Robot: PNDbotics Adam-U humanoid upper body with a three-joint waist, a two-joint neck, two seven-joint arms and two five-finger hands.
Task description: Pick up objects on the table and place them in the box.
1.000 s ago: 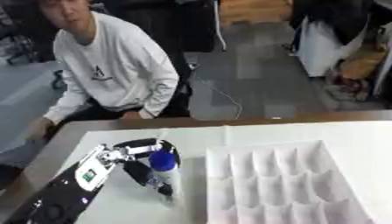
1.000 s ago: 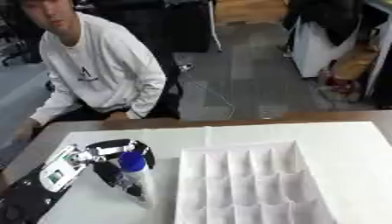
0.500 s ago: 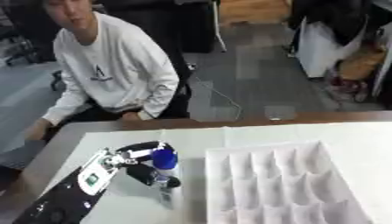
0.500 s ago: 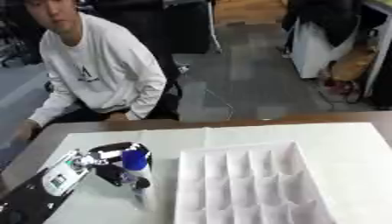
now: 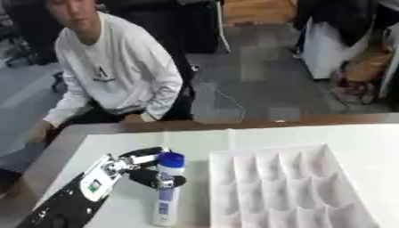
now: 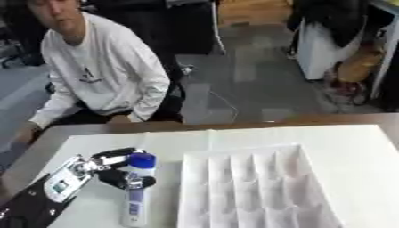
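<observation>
Left hand: the left hand (image 5: 136, 167) comes in from the lower left, black with silver joints, a white panel with a green mark on its wrist.
Fingers: the fingers (image 5: 145, 152) curl behind the upper part of the bottle, the thumb under its neck, so the hand has hold of it.
Bottle: a slim white bottle (image 5: 165, 196) with a rounded blue cap (image 5: 170, 159) and blue print on its side; cylindrical, smooth, it stands left of the box.
Box: a white box (image 6: 257, 191) of thin moulded walls, split into rows of small square cells.
Surface: a white sheet covers the surface (image 5: 311, 133); a brown edge shows at the far side.
Right hand: out of sight.
</observation>
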